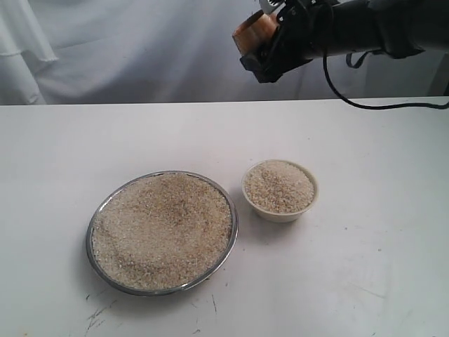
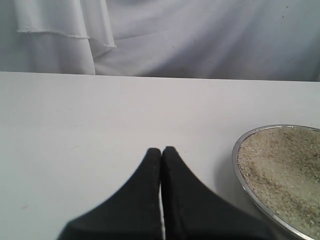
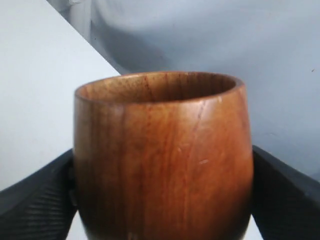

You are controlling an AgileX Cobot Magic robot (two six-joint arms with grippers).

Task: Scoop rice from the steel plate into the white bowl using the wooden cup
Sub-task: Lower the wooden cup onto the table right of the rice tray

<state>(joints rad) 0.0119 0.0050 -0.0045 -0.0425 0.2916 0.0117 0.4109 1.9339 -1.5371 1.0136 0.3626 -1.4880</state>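
The reddish-brown wooden cup (image 1: 251, 29) is clamped by the right gripper (image 1: 265, 43) high behind the small cream-white bowl (image 1: 280, 213), whose heaped pale rice (image 1: 278, 184) could be spilled by another pour; the left gripper (image 2: 161, 155) is pressed together, empty.
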